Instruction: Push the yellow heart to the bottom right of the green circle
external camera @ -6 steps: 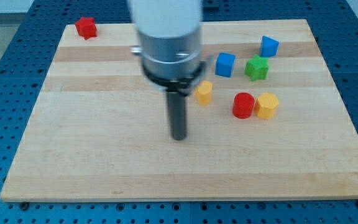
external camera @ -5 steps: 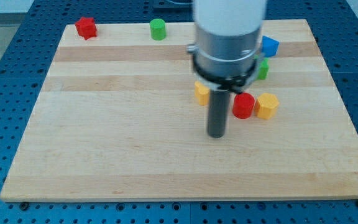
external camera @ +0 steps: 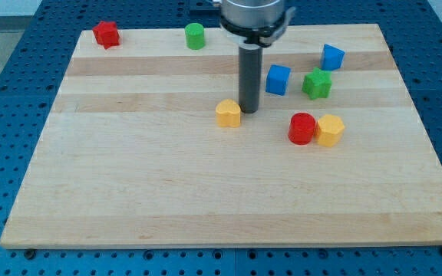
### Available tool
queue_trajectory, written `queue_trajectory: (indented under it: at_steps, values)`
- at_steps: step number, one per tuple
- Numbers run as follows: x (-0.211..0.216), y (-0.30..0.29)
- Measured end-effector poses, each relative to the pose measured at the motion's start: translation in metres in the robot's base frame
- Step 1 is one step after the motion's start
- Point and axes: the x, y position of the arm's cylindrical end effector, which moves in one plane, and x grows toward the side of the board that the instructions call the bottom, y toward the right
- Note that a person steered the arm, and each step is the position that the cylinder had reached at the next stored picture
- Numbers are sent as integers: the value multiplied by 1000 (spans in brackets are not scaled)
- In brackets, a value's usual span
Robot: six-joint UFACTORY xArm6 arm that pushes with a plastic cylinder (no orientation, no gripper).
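Nearest the counter's (external camera: 129,192) bottom edge, toward its right side, a red cylinder (external camera: 301,128) touches a yellow hexagon block (external camera: 329,130). Around the middle sits the yellow heart (external camera: 228,113), with my tip (external camera: 248,110) just beside it on its right. There is no gripper here, only the rod. Farther back are a blue cube (external camera: 278,79), a green star (external camera: 317,83) and another blue block (external camera: 332,57). Along the top edge stand the green circle (external camera: 195,35) and, near the top left corner, a red block (external camera: 107,34).

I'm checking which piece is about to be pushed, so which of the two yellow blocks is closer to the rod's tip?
The yellow heart, just to the view's left of my tip. The other yellow block sits far off to the view's right, touching the red cylinder.
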Motion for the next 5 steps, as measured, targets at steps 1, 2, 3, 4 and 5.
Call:
queue_trajectory:
  at_steps: [1, 2, 3, 4, 5]
  values:
    - [12, 13]
    - [14, -6]
    - [14, -30]
    - [14, -39]
    - [18, -39]
